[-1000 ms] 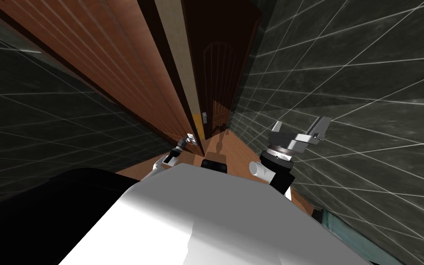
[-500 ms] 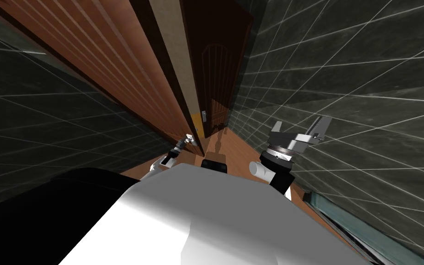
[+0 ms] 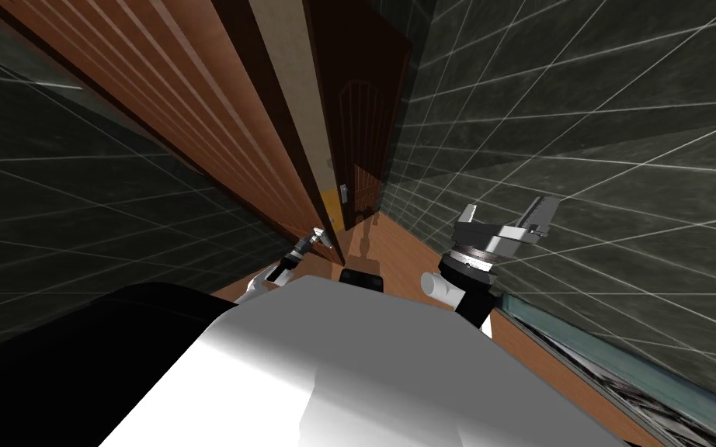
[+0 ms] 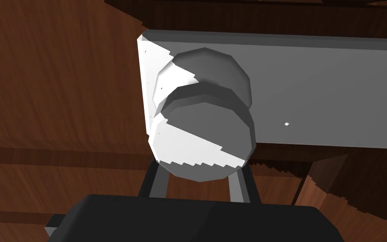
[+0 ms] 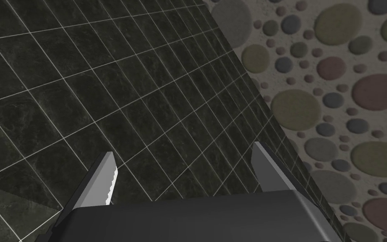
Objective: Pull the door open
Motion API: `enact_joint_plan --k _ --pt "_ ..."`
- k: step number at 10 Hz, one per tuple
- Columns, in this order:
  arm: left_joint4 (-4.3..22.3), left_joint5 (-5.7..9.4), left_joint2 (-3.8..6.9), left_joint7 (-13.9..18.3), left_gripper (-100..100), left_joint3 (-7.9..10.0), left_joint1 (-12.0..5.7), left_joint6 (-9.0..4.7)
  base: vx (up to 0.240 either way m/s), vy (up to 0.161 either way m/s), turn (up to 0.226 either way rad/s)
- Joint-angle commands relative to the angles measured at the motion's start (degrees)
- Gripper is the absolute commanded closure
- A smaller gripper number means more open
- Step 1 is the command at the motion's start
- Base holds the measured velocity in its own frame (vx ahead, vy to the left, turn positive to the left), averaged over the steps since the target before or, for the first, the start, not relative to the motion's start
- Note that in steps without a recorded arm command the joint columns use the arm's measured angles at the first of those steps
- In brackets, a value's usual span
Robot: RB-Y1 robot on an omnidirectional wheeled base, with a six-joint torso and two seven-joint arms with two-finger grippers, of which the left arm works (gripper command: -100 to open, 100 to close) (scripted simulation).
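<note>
Door (image 3: 193,101) handling: we judge it a rigid, fairly heavy slab that swings on hinges and will not flex, so the pull should follow its arc. The hold point is the knob (image 4: 205,138). It is round and smooth and will likely slip between thin fingers. We therefore take it across its sides, close to the plate (image 4: 322,92), and load it steadily, without jerks.

Appearance: the door is brown wood grain with long raised panels. The knob is plain grey and faceted, and it stands on a flat grey plate near the door's free edge.

Location: the door stands at our left front, running away from us. It appears swung partly out of its frame, and a darker door shows beyond the gap.

Left gripper (image 4: 198,178): the fingers are drawn in narrow and press the knob on two sides.

Right gripper (image 3: 508,221): it is raised at our right, beside the dark tiled wall (image 3: 620,116). Its fingers are spread wide and hold nothing.
</note>
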Motion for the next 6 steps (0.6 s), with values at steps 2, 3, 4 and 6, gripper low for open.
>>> enact_joint_plan --k 2,3,4,6 --pt "1.1 -0.36 0.59 0.8 100 -1.36 0.24 -2.57 -0.174 0.067 -0.127" --pt "1.3 -0.39 0.93 1.1 100 -1.55 0.45 -3.18 -0.204 0.08 -0.131" --pt "1.3 -0.04 1.15 0.9 100 -0.47 0.26 -2.37 -0.087 0.047 -0.015" --pt "1.9 -0.1 1.71 1.3 100 -0.86 0.55 -3.53 -0.163 0.071 -0.15"
